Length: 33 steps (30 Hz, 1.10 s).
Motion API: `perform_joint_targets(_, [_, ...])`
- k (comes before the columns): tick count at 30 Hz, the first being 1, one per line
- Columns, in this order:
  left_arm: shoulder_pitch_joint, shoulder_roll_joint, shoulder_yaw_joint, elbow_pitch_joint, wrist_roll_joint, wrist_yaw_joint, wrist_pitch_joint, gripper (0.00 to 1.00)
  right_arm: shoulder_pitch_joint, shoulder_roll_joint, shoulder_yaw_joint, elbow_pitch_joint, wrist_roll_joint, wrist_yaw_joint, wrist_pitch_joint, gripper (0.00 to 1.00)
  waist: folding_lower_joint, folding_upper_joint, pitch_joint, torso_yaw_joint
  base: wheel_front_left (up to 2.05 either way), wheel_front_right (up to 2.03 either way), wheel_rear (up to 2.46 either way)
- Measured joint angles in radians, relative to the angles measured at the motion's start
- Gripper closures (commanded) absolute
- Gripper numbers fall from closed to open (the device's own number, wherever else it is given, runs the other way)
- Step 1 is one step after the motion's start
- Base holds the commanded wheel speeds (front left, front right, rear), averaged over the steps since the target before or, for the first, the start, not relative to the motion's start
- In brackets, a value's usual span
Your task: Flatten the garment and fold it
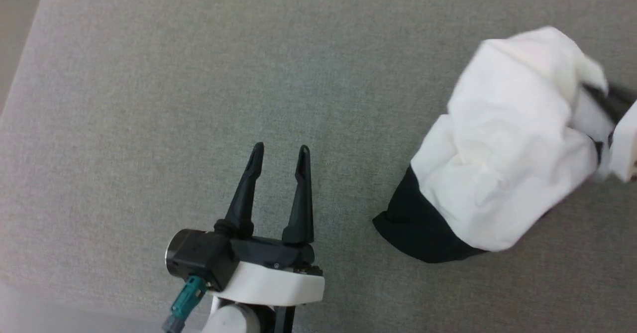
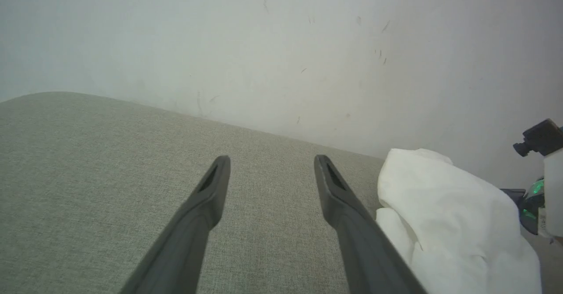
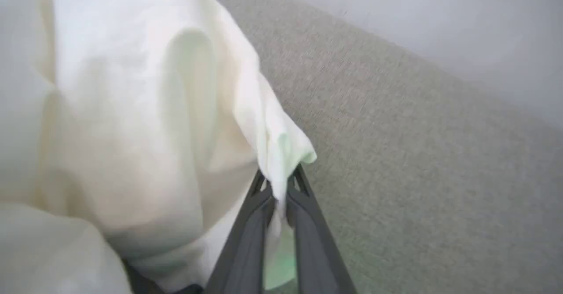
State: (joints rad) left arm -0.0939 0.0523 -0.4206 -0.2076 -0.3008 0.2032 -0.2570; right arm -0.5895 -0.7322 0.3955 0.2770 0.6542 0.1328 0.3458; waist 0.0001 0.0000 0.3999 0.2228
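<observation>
The garment (image 1: pixel 507 139) lies bunched at the right of the grey cloth-covered table (image 1: pixel 174 74), mostly white with a black part (image 1: pixel 418 228) at its lower left. My right gripper (image 3: pixel 280 180) is shut on a white edge of the garment (image 3: pixel 132 109), pinching a fold between its fingertips and lifting it. In the head view its dark fingers (image 1: pixel 607 98) enter from the right edge. My left gripper (image 1: pixel 281 149) hovers open over bare table, left of the garment and apart from it. In the left wrist view, the garment (image 2: pixel 448 223) lies just right of the open left gripper (image 2: pixel 271 160).
The table's left edge (image 1: pixel 22 69) runs along the upper left of the head view, with floor beyond. A pale wall (image 2: pixel 308 43) stands behind the table's far edge. Bare grey surface stretches left of and behind the garment.
</observation>
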Motion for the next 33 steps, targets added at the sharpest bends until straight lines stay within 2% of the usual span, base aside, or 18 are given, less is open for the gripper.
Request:
perform_joint_targets(5, [0.009,0.0,0.03,0.021,-0.008,-0.017,0.0,0.0,-0.111,-0.008,-0.013,-0.02,-0.047,0.0,-0.037,1.0,0.0,0.0,-0.056,-0.021,0.0,0.0,0.0])
perform_joint_targets(8, [0.026,0.0,0.047,0.029,-0.008,-0.027,0.0,0.0,-0.143,-0.04,-0.036,-0.04,-0.067,0.0,-0.04,1.0,-0.0002,0.0,-0.099,-0.044,0.0,0.0,0.0])
perform_joint_targets(11, [0.05,0.0,0.062,0.031,-0.008,-0.036,0.0,0.0,-0.132,-0.1,-0.094,-0.052,-0.087,0.0,-0.04,1.0,-0.0003,0.0,-0.14,-0.067,0.0,0.0,0.0])
perform_joint_targets(14, [0.075,-0.001,0.077,0.032,-0.007,-0.045,0.0,0.0,-0.04,-0.152,-0.206,-0.055,-0.103,0.0,-0.047,1.0,-0.0004,0.0,-0.174,-0.089,0.0,0.0,0.0])
perform_joint_targets(17, [0.103,-0.001,0.095,0.03,-0.004,-0.054,0.0,0.0,0.138,-0.176,-0.347,-0.035,-0.119,0.0,-0.059,1.0,-0.0004,0.0,-0.199,-0.11,0.0,0.0,0.0])
perform_joint_targets(19, [0.118,-0.001,0.102,0.029,0.001,-0.061,0.0,0.0,0.292,-0.17,-0.435,-0.017,-0.128,0.0,-0.07,1.0,-0.0004,0.0,-0.211,-0.122,0.0,0.0,0.0])
perform_joint_targets(22, [0.131,-0.001,0.113,0.025,0.011,-0.065,0.0,0.0,0.523,-0.109,-0.544,0.013,-0.154,0.0,-0.084,1.0,-0.0004,0.0,-0.22,-0.136,0.0,0.0,0.0])
perform_joint_targets(24, [0.135,-0.001,0.116,0.026,0.012,-0.072,0.0,0.0,0.654,-0.049,-0.576,0.024,-0.176,0.0,-0.082,1.0,-0.0003,0.0,-0.225,-0.14,0.0,0.0,0.0])
perform_joint_targets(27, [0.135,-0.001,0.117,0.029,0.015,-0.08,0.0,0.0,0.77,0.04,-0.583,0.005,-0.186,0.0,-0.072,1.0,-0.0002,0.0,-0.233,-0.144,0.0,0.0,0.0])
perform_joint_targets(28, [0.136,-0.001,0.117,0.032,0.018,-0.081,0.0,0.0,0.787,0.062,-0.588,-0.006,-0.188,0.0,-0.068,0.91,-0.0002,0.0,-0.236,-0.146,0.0,0.0,0.0])
perform_joint_targets(29, [0.136,-0.001,0.119,0.034,0.02,-0.083,0.0,0.0,0.793,0.08,-0.593,-0.019,-0.192,0.0,-0.069,0.0,-0.0002,0.0,-0.24,-0.148,0.0,0.0,0.0])
perform_joint_targets(33, [0.139,0.001,0.128,0.045,0.032,-0.091,0.0,0.0,0.778,0.113,-0.62,-0.115,-0.19,0.0,-0.069,0.0,-0.0002,0.0,-0.26,-0.154,0.0,0.0,0.0])
